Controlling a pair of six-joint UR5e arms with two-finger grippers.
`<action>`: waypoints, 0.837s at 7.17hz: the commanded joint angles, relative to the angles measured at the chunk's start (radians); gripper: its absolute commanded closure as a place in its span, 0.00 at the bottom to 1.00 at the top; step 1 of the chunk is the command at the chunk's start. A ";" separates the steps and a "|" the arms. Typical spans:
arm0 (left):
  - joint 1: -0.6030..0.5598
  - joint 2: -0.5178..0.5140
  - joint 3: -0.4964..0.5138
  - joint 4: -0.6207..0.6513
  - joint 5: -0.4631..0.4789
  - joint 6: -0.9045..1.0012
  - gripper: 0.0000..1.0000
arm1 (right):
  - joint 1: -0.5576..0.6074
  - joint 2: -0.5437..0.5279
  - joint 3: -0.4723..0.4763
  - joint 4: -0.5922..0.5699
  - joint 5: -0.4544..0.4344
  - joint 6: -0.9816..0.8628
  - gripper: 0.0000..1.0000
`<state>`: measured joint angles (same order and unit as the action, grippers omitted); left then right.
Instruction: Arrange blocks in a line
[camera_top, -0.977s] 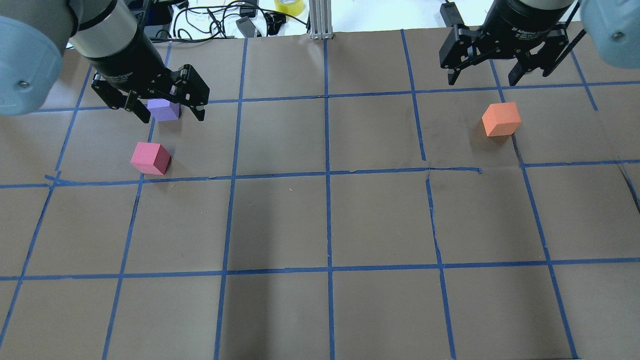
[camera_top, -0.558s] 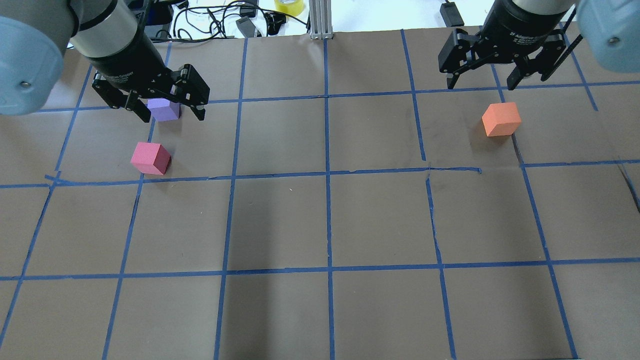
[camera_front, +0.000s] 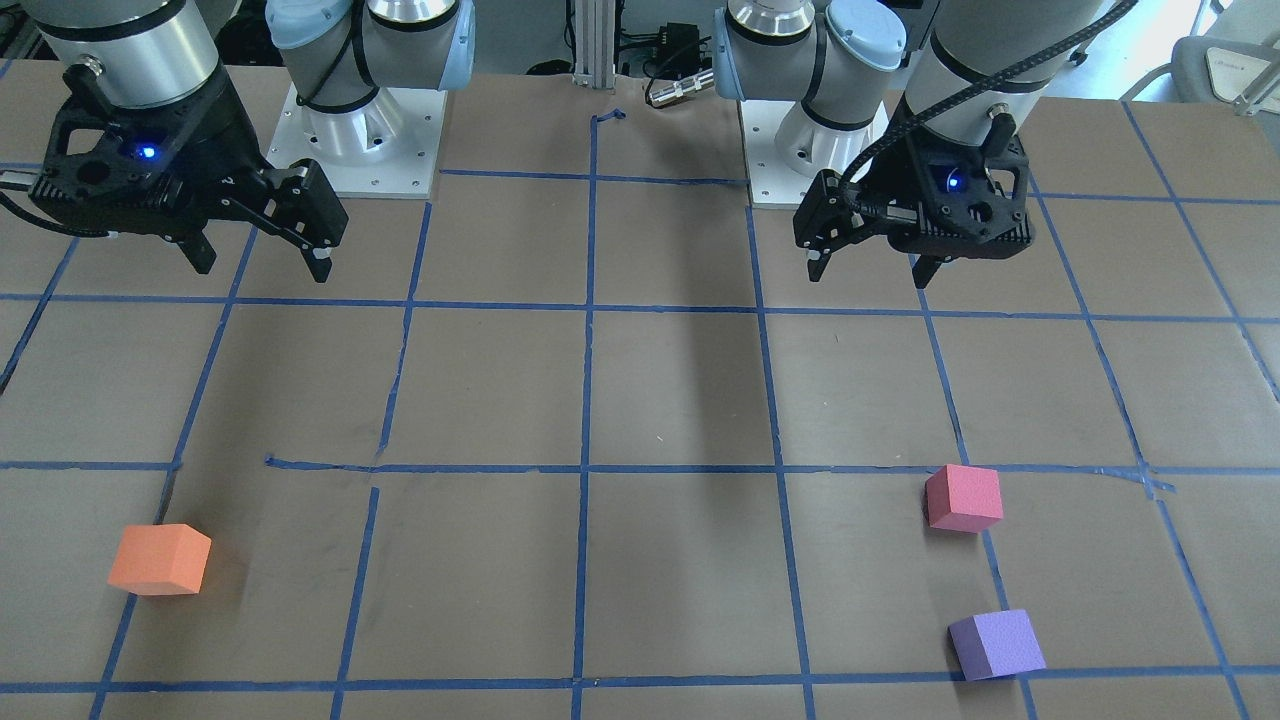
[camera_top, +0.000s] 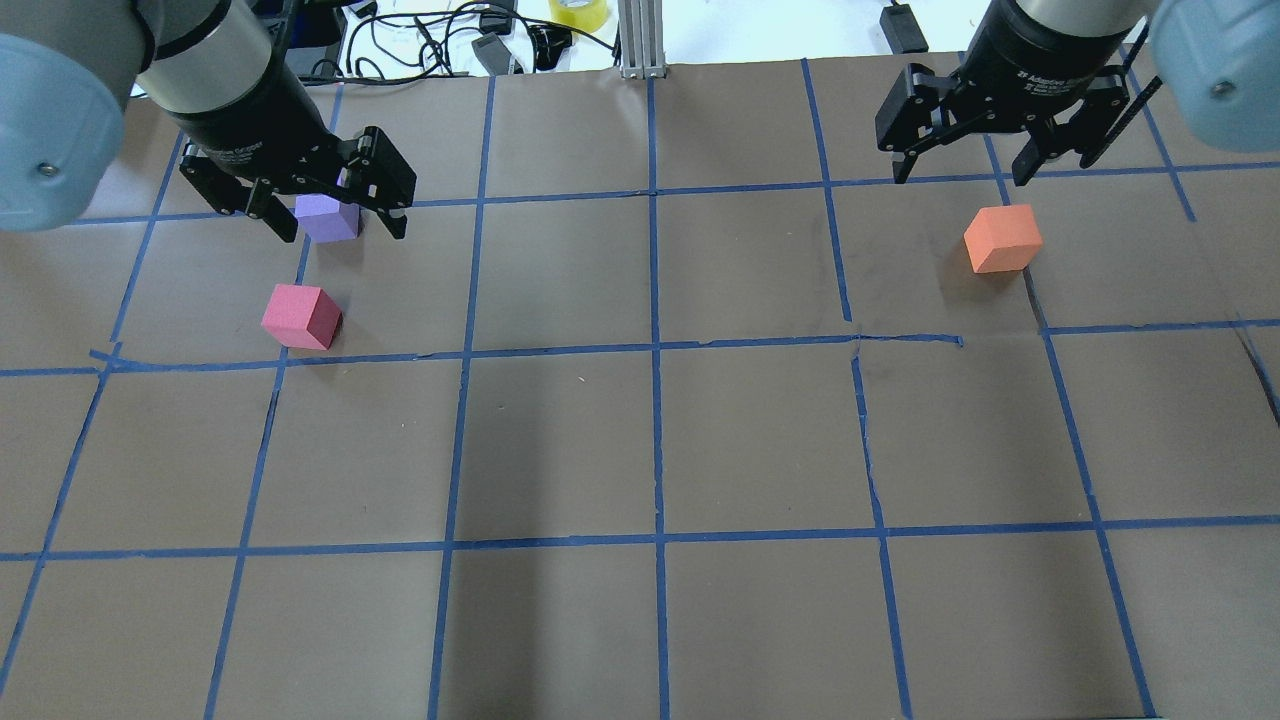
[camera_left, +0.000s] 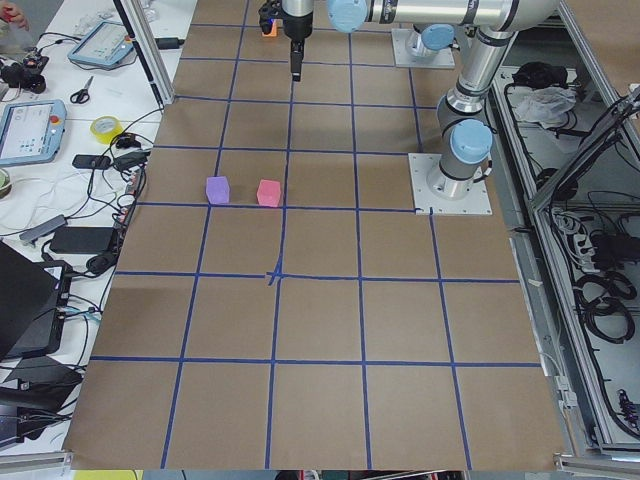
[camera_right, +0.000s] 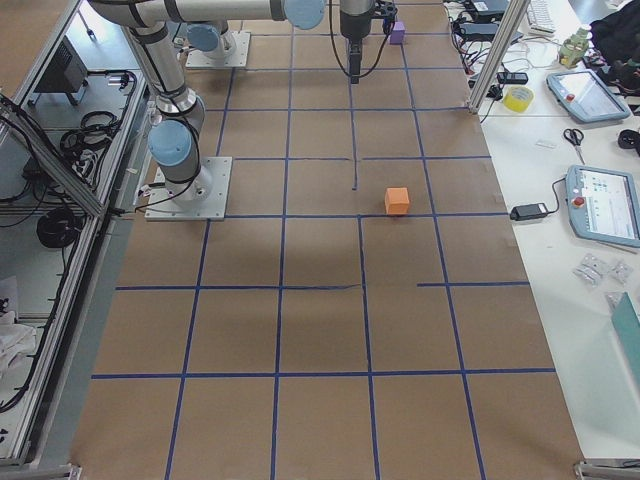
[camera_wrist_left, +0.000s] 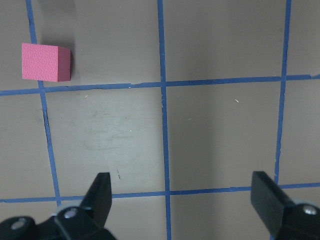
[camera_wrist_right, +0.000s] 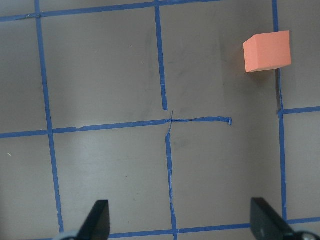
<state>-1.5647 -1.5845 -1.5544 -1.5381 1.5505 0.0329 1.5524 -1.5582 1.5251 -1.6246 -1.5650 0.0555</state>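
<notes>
Orange block (camera_top: 1003, 238) | pink block (camera_top: 300, 316) | purple block (camera_top: 326, 219) | right tool (camera_top: 960, 178), jaws spread, lettered "Adaptive"

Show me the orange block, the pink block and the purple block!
orange block (camera_top: 1000, 228): overhead view, on its top face.
pink block (camera_top: 293, 308): overhead view, on its top face.
purple block (camera_front: 992, 632): front-facing view, on its top face.

**Three Blocks, Not Yet in Line**

Going by the overhead view. Placing the pinkish-red block (camera_top: 300, 316) toward the far left of the table (camera_top: 640, 440), flat on one face and turned slightly (one upright edge facing the camera). Finding the purple block (camera_top: 327, 218) near it at about 12 to 1 o'clock, apart, also flat. Finding the orange block (camera_top: 1002, 238) well apart at 3 o'clock, flat, alone. All matte foam cubes, alike in size.
</notes>
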 joint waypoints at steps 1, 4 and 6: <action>0.000 0.001 -0.001 0.015 0.002 0.001 0.00 | -0.002 0.003 0.003 0.000 -0.001 -0.005 0.00; 0.000 0.000 -0.001 0.019 0.036 -0.010 0.00 | -0.002 0.003 0.003 0.000 -0.016 -0.026 0.00; 0.000 -0.002 -0.001 0.016 0.033 -0.010 0.00 | -0.006 0.038 -0.014 -0.012 -0.020 -0.040 0.00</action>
<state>-1.5646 -1.5856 -1.5554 -1.5208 1.5842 0.0240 1.5494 -1.5430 1.5237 -1.6313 -1.5816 0.0224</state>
